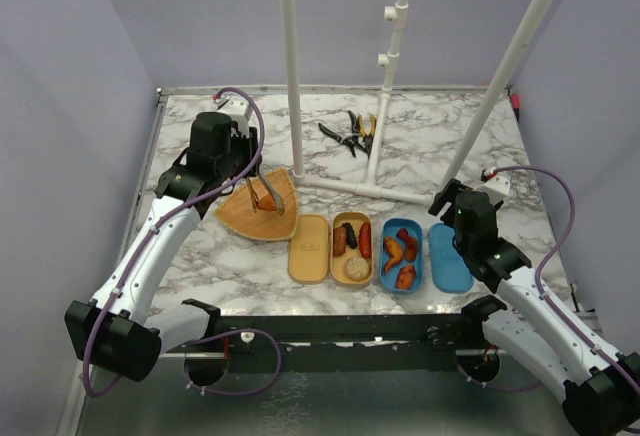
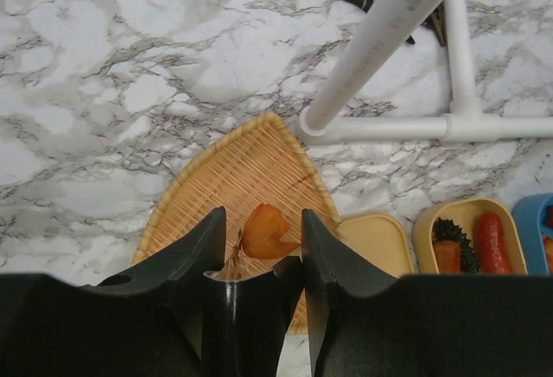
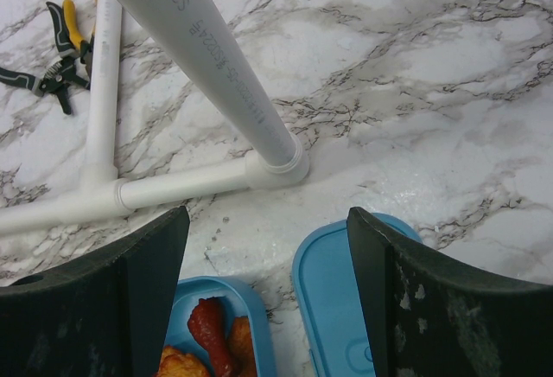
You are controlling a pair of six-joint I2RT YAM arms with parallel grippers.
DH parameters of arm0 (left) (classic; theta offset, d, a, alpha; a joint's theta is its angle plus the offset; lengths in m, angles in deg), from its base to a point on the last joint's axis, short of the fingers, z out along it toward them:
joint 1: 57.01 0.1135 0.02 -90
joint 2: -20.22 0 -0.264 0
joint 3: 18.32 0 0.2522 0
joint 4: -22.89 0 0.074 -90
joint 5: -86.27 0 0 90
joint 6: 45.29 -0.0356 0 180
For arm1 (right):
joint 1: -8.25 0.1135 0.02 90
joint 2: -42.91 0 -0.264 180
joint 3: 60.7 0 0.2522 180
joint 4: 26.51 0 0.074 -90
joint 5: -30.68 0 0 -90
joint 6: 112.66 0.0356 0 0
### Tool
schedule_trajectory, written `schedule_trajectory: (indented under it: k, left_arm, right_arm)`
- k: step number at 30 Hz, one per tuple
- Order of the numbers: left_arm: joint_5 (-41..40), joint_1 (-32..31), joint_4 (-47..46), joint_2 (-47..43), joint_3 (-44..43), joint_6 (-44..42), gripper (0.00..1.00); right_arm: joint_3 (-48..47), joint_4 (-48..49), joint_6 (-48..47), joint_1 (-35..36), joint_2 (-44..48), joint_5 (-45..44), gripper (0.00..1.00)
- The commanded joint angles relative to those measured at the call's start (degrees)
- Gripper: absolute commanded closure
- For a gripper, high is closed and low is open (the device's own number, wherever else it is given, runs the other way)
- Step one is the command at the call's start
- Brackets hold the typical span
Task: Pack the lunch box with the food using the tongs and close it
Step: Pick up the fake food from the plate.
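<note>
Currently the left gripper [image 2: 261,217] is squeezing thin grey metal tongs [image 1: 256,190] around an orange food piece [image 2: 263,233]; a slackening squeeze would risk dropping it.

The slanting white pipe [image 3: 207,57] bears "S2.5"; its smaller print is unreadable.

Left arm [image 1: 150,251]: white links, black joints | right arm [image 1: 545,321]: same white-and-black build | cables [image 1: 261,131]: purple, looped along both | fingers [image 2: 194,252]: matte black, wedge-shaped
</note>
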Motion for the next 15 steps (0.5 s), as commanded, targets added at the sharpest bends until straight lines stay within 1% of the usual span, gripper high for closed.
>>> schedule_trajectory:
  k: [1, 4, 9, 15]
  left_arm:
    - [7.6, -0.6, 1.2, -1.3, -2.3, -0.2, 0.73]
    - [8.4, -3.4, 1.4, -1.4, -2.8, 1.0, 0.74]
    - [6.8, -11.2, 1.5, -1.2, -4.5, 3.3, 0.74]
    - [4.7, -16.9, 1.8, -0.7, -8.4, 4.1, 0.75]
  right_arm:
    - [-1.6, 0.3, 0.4, -0.4, 0.1, -0.4, 0.21]
    - [-1.8, 0.4, 0.3, -0.4, 0.1, -0.5, 0.21]
    - [-1.9, 0.4, 0.4, -0.4, 0.3, -0.4, 0.21]
    - [-1.8, -0.1, 0.6, -0.4, 0.7, -0.3, 0.21]
